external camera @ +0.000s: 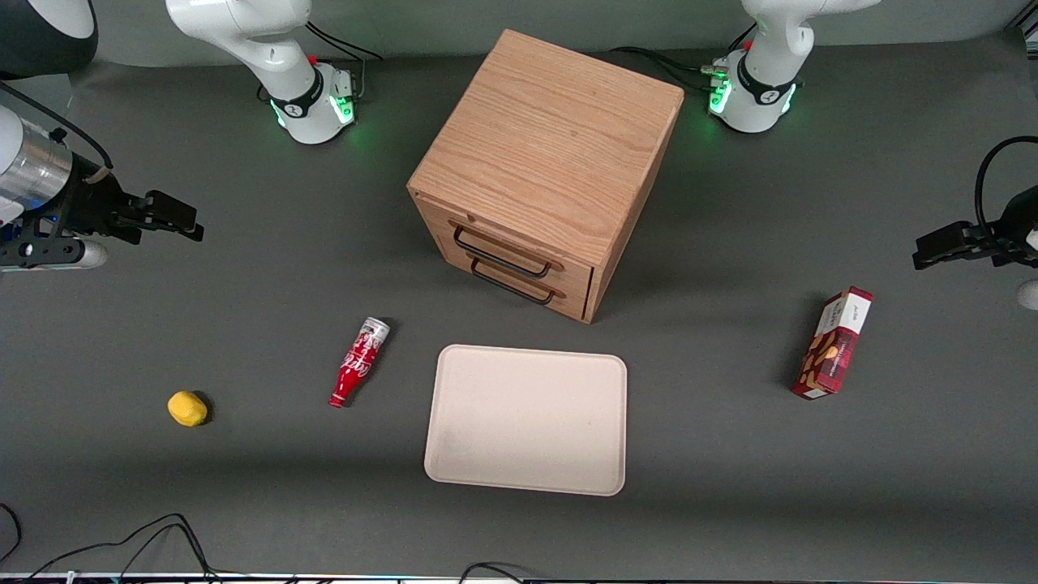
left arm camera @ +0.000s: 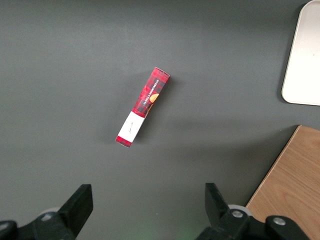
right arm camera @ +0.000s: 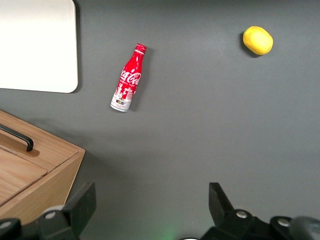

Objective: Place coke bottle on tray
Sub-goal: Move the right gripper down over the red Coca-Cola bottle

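Dark grey tabletop (external camera: 243,503) carries the coke bottle (external camera: 358,362), white Coca-Cola script legible, lying flat just beside the empty tray (external camera: 527,419), while the hand (external camera: 174,217) hovers well apart, fingers wide.

We see the coke bottle (external camera: 359,362) lying alone on bare desk (external camera: 268,324), the open pincer (external camera: 166,215) high above. The tray (external camera: 527,419) sits just beside it, and the cabinet (external camera: 545,173) stands farther from the bottle.
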Controlling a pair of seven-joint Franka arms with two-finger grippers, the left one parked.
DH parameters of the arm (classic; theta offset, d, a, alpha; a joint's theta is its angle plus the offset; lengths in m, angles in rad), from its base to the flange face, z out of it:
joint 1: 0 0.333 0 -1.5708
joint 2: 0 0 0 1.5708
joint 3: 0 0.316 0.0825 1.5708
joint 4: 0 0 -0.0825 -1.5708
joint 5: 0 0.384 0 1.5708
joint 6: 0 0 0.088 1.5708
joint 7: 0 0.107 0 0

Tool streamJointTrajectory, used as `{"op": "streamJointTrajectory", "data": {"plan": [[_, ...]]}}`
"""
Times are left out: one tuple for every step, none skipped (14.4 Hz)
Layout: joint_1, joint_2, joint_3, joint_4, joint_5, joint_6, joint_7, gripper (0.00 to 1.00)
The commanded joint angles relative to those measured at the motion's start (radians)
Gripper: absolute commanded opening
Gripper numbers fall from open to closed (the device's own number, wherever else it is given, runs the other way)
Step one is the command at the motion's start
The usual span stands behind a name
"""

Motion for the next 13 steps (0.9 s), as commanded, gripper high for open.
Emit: {"op": "streamJointTrajectory", "data": {"plan": [[-0.001,0.015,-0.006,0.030,0.010,-0.021,-0.004,1.00],[-0.003,0.019,-0.004,0.030,0.009,-0.021,-0.006,1.00],[-0.004,0.031,-0.004,0.033,0.010,-0.021,-0.003,1.00],[-0.004,0.041,-0.001,0.042,0.013,-0.021,0.029,1.00],[0.003,0.068,0.000,0.071,0.012,-0.019,0.084,1.00],[0.008,0.117,0.006,0.101,0.012,-0.019,0.125,1.00],[0.014,0.169,0.011,0.137,0.016,-0.019,0.156,1.00],[0.041,0.221,0.017,0.169,0.013,-0.019,0.195,1.00],[0.074,0.273,0.017,0.192,0.012,-0.015,0.251,1.00],[0.101,0.324,0.017,0.204,0.015,-0.007,0.331,1.00],[0.112,0.356,0.017,0.204,0.013,0.017,0.386,1.00],[0.114,0.378,0.019,0.197,0.021,0.075,0.422,1.00],[0.130,0.401,0.032,0.182,0.022,0.126,0.446,1.00]]}}
